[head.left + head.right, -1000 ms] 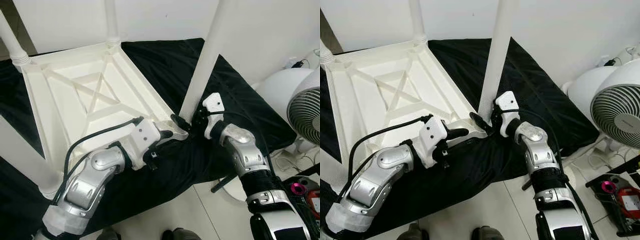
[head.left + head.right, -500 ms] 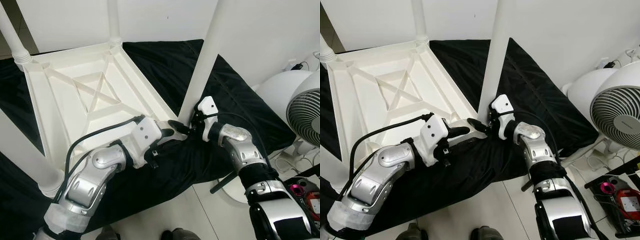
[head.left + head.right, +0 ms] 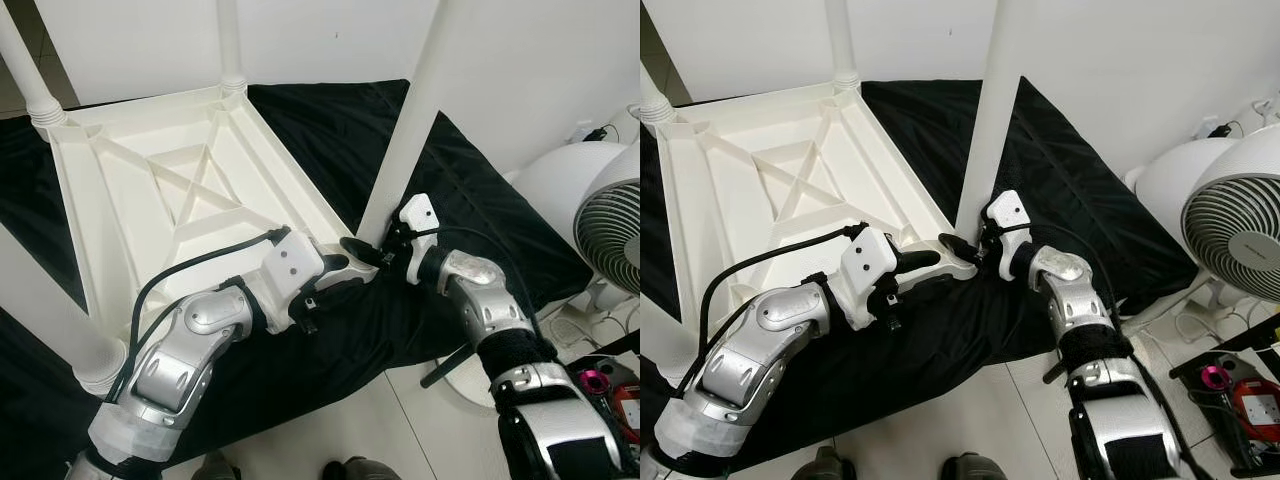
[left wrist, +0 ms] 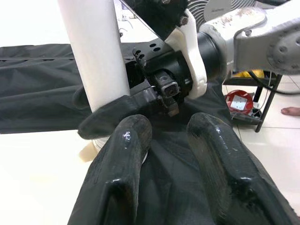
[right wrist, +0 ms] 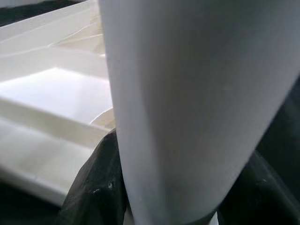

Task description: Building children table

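Your right gripper [image 3: 372,252] clamps the upright table leg [image 3: 407,130] at its base, over the upturned tabletop's [image 3: 150,190] near corner; left gripper [image 3: 335,268], fingers narrowly parted, waits just beside.

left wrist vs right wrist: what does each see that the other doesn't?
Left wrist alone: the left gripper with fingers apart above the black cloth, the right arm's wrist, and a fan behind. Right wrist alone: the ribbed underside of the upturned table top. Both: the white table leg, with the right gripper's black fingers on either side of its base.
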Available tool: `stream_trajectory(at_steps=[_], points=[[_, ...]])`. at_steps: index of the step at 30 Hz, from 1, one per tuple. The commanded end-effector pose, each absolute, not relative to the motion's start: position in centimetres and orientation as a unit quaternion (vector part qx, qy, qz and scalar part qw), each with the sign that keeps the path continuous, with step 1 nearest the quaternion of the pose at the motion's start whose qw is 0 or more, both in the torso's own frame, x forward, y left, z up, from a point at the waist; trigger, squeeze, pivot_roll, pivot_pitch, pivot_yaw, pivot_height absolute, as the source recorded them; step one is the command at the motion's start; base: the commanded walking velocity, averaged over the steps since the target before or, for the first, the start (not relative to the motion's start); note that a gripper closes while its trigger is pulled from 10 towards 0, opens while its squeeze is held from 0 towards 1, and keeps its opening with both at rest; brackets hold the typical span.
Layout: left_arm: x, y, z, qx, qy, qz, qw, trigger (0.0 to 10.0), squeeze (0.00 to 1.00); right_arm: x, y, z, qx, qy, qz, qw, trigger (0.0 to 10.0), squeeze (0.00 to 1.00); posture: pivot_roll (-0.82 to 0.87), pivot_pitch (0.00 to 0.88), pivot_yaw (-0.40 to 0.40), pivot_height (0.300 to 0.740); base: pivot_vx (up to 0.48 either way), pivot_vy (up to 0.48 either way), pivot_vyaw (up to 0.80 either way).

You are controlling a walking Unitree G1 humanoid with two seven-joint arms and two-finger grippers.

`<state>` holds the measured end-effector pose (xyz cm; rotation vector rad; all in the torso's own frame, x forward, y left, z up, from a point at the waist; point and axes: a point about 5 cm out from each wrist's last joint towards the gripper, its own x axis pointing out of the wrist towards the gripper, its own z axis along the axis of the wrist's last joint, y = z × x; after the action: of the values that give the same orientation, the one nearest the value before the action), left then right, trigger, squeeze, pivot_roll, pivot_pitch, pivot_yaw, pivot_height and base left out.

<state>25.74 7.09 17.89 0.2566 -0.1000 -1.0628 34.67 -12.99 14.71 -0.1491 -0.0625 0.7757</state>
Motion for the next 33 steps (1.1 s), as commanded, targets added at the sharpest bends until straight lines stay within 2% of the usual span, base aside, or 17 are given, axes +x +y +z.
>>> stream_trajectory(at_steps=[1,10,11,12,14,15,17,24,27,28,33], points=[[25.6,7.0,17.9,0.12,-0.044,-0.508,0.852,10.0,0.0,34.6,-13.2,14.1,-0.069,-0.015,0.343,0.937,10.0,0.0,-0.03,0.055,-0.053,0.74,0.0,0.0,0.0],[25.6,7.0,17.7,0.12,-0.039,-0.513,0.849,10.0,0.0,33.9,-11.9,13.0,-0.06,0.008,0.265,0.962,10.0,0.0,-0.05,0.064,-0.036,0.74,0.0,0.0,0.0],[25.6,6.9,17.6,0.121,-0.036,-0.514,0.848,10.0,0.0,33.6,-11.1,12.7,-0.041,0.016,0.224,0.974,10.0,0.0,-0.06,0.059,-0.034,0.74,0.0,0.0,0.0],[25.6,6.9,17.6,0.121,-0.036,-0.514,0.848,10.0,0.0,33.6,-11.1,12.7,-0.041,0.016,0.224,0.974,10.0,0.0,-0.06,0.059,-0.034,0.74,0.0,0.0,0.0],[25.5,6.8,17.5,0.116,-0.037,-0.518,0.846,10.0,0.0,33.1,-9.7,12.7,-0.007,0.017,0.132,0.991,10.0,0.0,-0.07,0.06,-0.042,0.74,0.0,0.0,0.0],[25.5,6.8,17.5,0.116,-0.037,-0.518,0.846,10.0,0.0,33.1,-9.7,12.7,-0.007,0.017,0.132,0.991,10.0,0.0,-0.07,0.06,-0.042,0.74,0.0,0.0,0.0],[25.7,6.5,17.4,0.115,-0.037,-0.519,0.846,10.0,0.0,32.5,-8.4,13.0,0.019,0.009,0.072,0.997,10.0,0.0,-0.08,0.061,-0.035,0.74,0.0,0.0,0.0],[25.6,6.2,17.4,0.115,-0.038,-0.528,0.841,10.0,0.0,32.2,-7.8,13.5,0.026,-0.003,0.078,0.997,10.0,0.0,-0.09,0.055,-0.028,0.74,0.0,0.0,0.0],[25.8,6.4,17.3,0.121,-0.036,-0.53,0.839,10.0,0.0,32.1,-8.9,13.7,0.022,-0.009,0.069,0.997,10.0,0.0,-0.1,0.048,-0.021,0.74,0.0,0.0,0.0],[25.9,6.4,17.3,0.121,-0.036,-0.53,0.839,10.0,0.0,32.0,-8.9,13.7,0.022,-0.007,0.063,0.998,10.0,1.0,-0.1,0.048,-0.021,0.74,0.0,0.0,0.0],[26.0,6.3,17.4,0.122,-0.039,-0.53,0.838,10.0,0.0,30.9,-8.8,14.6,0.036,-0.048,0.082,0.995,10.0,1.0,-0.1,0.035,-0.021,0.74,0.0,0.0,0.0]])
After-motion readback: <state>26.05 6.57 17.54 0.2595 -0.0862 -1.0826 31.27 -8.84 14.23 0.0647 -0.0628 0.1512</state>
